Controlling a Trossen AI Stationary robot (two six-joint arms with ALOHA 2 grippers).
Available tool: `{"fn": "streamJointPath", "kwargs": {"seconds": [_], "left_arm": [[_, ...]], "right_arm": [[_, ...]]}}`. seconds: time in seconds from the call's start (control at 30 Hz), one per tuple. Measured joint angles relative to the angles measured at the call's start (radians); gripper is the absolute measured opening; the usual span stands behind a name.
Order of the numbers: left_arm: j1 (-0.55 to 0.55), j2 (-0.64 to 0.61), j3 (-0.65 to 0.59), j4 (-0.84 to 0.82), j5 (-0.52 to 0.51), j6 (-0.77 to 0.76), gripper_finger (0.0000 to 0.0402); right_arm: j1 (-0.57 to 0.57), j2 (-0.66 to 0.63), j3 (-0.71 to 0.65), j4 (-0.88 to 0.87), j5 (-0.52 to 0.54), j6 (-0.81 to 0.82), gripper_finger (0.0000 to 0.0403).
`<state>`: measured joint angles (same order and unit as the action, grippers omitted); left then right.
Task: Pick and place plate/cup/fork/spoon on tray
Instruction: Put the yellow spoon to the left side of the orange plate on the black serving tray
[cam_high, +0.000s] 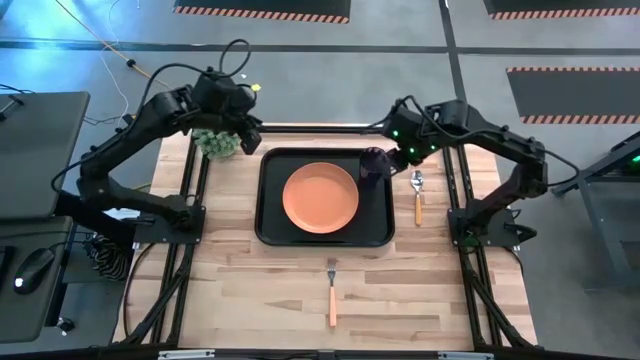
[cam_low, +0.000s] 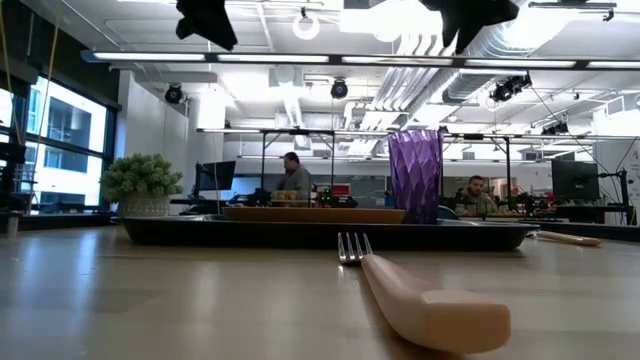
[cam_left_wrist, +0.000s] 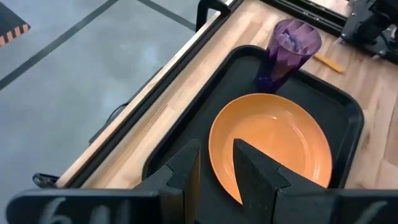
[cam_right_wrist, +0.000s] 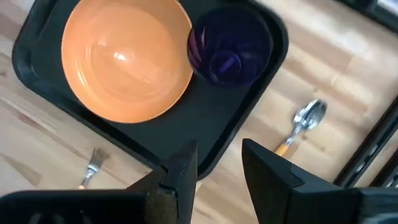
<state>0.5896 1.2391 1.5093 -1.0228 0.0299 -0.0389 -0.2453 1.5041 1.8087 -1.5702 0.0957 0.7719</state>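
The black tray (cam_high: 270, 225) lies mid-table. The orange plate (cam_high: 320, 197) rests flat in it, and the purple cup (cam_high: 374, 163) stands upright in its far right corner. To the tray's right the spoon (cam_high: 418, 195) lies on the wood; the fork (cam_high: 332, 290) lies near the table's front edge. My left gripper (cam_left_wrist: 216, 147) hangs open high over the tray's far left corner, holding nothing. Raised over the tray's far right corner beside the cup, my right gripper (cam_right_wrist: 219, 149) is open and holds nothing.
A small potted plant (cam_high: 215, 143) stands on the table just beyond the tray's far left corner, under my left arm. Bare wood lies around the fork and left of the tray. People sit at desks in the room beyond the table.
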Motion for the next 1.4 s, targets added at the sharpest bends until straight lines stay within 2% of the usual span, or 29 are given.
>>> {"fn": "streamJointPath", "kwargs": {"seconds": [0.17, 0.4, 0.83, 1.07, 1.4], "left_arm": [[0.000, -0.011, 0.000, -0.012, 0.000, -0.010, 0.0087], [0.000, -0.009, 0.000, -0.020, 0.000, -0.010, 0.0087], [0.000, -0.009, 0.000, -0.021, 0.000, 0.042, 0.0087], [0.000, -0.009, 0.000, -0.021, -0.001, 0.040, 0.0087], [0.000, -0.009, 0.000, -0.021, 0.000, -0.010, 0.0087]], "right_arm": [[0.048, -0.029, -0.088, -0.001, 0.001, 0.121, 0.0118], [0.119, -0.082, -0.281, 0.008, 0.000, 0.290, 0.0118], [0.232, -0.300, -0.636, 0.199, 0.028, 0.634, 0.0118], [0.235, -0.365, -0.778, 0.229, 0.040, 0.712, 0.0118], [0.202, -0.367, -0.951, 0.357, 0.023, 0.713, 0.0118]]}}
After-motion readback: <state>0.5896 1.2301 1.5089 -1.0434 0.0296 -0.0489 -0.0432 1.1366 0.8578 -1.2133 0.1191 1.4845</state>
